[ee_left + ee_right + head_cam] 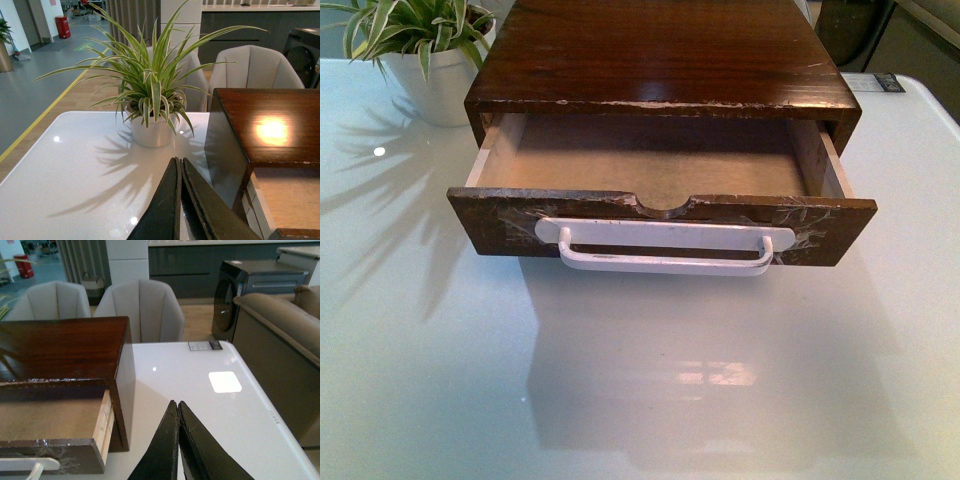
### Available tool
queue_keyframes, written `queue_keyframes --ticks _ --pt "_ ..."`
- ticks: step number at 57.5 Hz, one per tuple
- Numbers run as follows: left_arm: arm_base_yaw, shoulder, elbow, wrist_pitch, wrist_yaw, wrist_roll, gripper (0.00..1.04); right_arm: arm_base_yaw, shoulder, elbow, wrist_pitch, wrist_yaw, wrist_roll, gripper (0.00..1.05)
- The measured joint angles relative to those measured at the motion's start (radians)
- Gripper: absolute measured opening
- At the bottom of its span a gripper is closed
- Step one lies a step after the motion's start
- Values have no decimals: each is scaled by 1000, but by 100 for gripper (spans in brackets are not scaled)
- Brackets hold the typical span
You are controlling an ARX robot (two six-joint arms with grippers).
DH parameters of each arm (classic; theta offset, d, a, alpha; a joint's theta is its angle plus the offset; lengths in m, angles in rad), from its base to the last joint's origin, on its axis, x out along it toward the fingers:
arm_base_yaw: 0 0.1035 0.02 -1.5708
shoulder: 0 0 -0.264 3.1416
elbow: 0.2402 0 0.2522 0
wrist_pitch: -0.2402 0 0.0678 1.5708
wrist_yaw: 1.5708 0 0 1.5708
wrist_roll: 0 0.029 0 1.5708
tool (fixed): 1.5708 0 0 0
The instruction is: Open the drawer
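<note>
The wide dark-brown wooden drawer (pixel 660 215) with its long white bar handle (pixel 665 248) stands pulled well out of its case on the white tabletop (pixel 430 350). Both the left claw (pixel 181 200) and right claw (pixel 178 440) are pinched closed, holding nothing, beside the case. Any further pull should run straight and level.

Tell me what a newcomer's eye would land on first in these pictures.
First, the dark-brown wooden drawer, pulled well out of its cabinet at the middle of the white table, its pale inside bare and its long white bar handle facing the camera. Next, the striped-leaf potted plant at the cabinet's back left corner. Both wrist views show the left gripper and right gripper shut, beside the cabinet, holding nothing.
</note>
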Motion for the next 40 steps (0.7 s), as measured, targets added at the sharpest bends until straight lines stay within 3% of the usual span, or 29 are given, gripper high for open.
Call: queue_keyframes --ticks 7,40 --pt "-1 -39 -45 -9 -10 0 2 1 -61 -12 -60 2 0 2" --pt "-2 -443 -64 -369 -10 0 2 2 -388 -12 -364 3 0 2"
